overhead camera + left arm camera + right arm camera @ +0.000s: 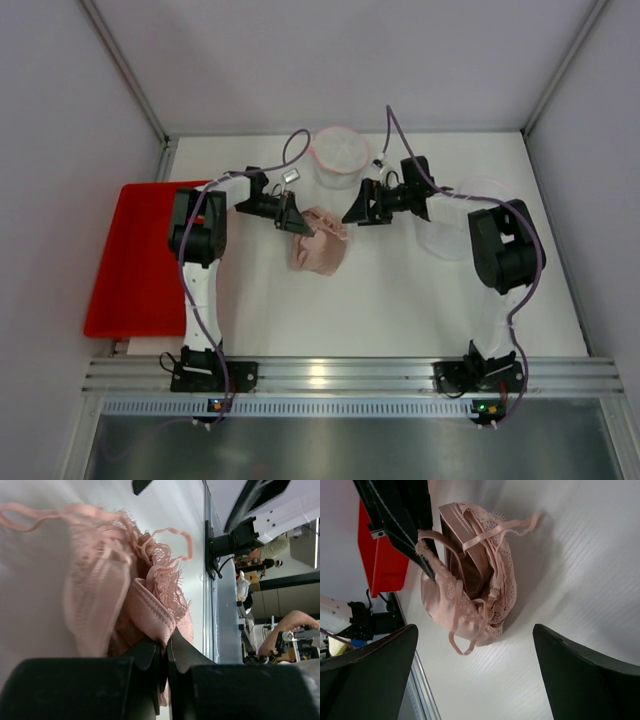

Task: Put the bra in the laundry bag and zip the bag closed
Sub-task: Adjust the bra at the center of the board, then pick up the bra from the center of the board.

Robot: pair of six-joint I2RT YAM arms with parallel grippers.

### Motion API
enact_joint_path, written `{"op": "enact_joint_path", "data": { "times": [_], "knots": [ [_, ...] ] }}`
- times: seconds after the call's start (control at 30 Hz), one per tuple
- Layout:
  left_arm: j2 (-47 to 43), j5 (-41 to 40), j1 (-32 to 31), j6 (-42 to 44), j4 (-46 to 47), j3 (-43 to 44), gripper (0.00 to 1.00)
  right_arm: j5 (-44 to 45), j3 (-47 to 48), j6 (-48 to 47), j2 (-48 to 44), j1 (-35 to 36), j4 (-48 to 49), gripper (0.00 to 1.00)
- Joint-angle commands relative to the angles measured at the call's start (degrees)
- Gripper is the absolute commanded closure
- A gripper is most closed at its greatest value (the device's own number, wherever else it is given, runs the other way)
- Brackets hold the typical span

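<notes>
The pink lace bra [320, 248] lies bunched in the middle of the table, with one edge lifted. My left gripper [301, 224] is shut on that edge, and in the left wrist view the bra's band [152, 612] is pinched between the two closed fingers [169, 645]. My right gripper [353, 213] hangs wide open just right of the bra, empty. In its wrist view the bra [470, 580] lies ahead of the gripper [475, 675], untouched. The laundry bag [338, 155], a round white mesh pouch with a pink rim, stands behind the bra at the back centre.
A red tray [135, 260] lies at the table's left edge, also visible as the red tray [377, 562] in the right wrist view. A translucent round piece [452, 238] lies under my right arm. White walls close in the back and sides.
</notes>
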Motion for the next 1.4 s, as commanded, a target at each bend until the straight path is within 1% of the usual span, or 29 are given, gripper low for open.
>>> {"op": "enact_joint_path", "data": {
  "times": [0.0,0.17,0.23,0.37,0.47,0.6,0.67,0.7,0.73,0.8,0.83,0.9,0.93,0.97,1.0,1.03,1.13,1.17,1.23,1.27,1.3,1.37],
  "knots": [
    [3.13,2.26,2.55,-1.53,-0.45,3.58,1.0,-0.96,-0.56,4.22,1.67,1.69,11.56,0.01],
    [6.91,0.86,4.31,-1.97,-0.45,5.87,1.0,1.32,-0.39,4.4,3.87,3.63,15.33,0.01],
    [7.7,0.68,4.4,-1.71,-0.45,6.13,1.0,1.76,1.1,4.31,5.54,4.59,14.9,0.01],
    [8.76,0.15,4.58,-1.88,-0.45,6.84,1.0,2.64,3.56,4.31,8.79,6.18,15.34,0.01],
    [9.2,-0.46,4.75,-1.88,-0.54,7.1,1.0,2.64,5.06,5.8,12.04,7.41,17.36,0.01],
    [9.2,-2.04,4.84,-1.97,-0.63,7.28,1.0,2.12,5.94,6.95,14.15,8.46,20.52,0.01],
    [8.67,-2.84,4.93,-2.06,-0.63,7.1,1.0,2.29,6.29,7.03,15.21,8.64,20.96,0.1],
    [8.41,-3.62,4.93,-1.97,-0.54,7.1,0.97,2.21,6.73,7.12,15.56,8.81,21.14,0.17],
    [7.89,-3.98,4.93,-1.97,-0.54,6.84,0.96,1.94,6.82,7.3,15.74,8.82,21.49,0.33],
    [7.18,-5.03,4.93,-1.97,-0.63,6.58,0.93,1.85,6.74,7.38,16.0,8.9,21.84,0.49],
    [6.39,-6.34,4.93,-2.06,-0.54,6.23,0.91,1.42,6.56,7.38,16.09,8.9,22.28,0.64],
    [5.34,-7.93,4.93,-2.14,-0.63,5.79,0.85,1.06,5.77,6.86,15.3,8.99,22.37,0.81],
    [3.85,-9.42,5.02,-1.88,-0.54,5.09,0.77,0.8,5.25,6.07,14.87,8.9,22.37,1.0],
    [2.79,-10.13,5.1,-1.71,-0.54,4.65,0.73,0.71,4.54,5.72,13.47,8.9,22.55,1.0],
    [1.65,-11.09,5.19,-1.62,-0.54,4.21,0.67,0.62,2.8,5.28,12.59,8.56,22.81,1.0],
    [-0.97,-11.71,5.45,-1.1,-0.54,3.16,0.64,0.36,1.65,4.41,11.53,8.55,23.25,1.0],
    [-7.92,-14.17,5.89,1.45,-0.45,1.31,0.47,-0.08,-1.52,1.69,7.22,8.11,22.99,1.0],
    [-11.77,-15.48,5.9,2.59,-0.45,0.87,0.29,-0.17,-2.31,0.89,5.39,8.03,21.51,1.0],
    [-15.65,-15.67,5.9,4.0,-0.37,-0.27,0.21,-0.78,-2.93,-1.3,3.71,7.94,20.62,1.0],
    [-17.5,-16.54,5.9,4.44,-0.37,-0.63,0.12,-0.96,-3.37,-1.75,2.13,7.94,20.35,1.0],
    [-20.83,-17.16,5.9,5.58,-0.37,-0.89,0.07,-1.22,-4.07,-2.1,1.51,7.94,20.26,1.0],
    [-23.48,-20.22,5.9,6.99,-0.37,-1.68,0.02,-1.84,-5.21,-2.72,-0.77,8.02,20.0,1.0]
  ]
}}
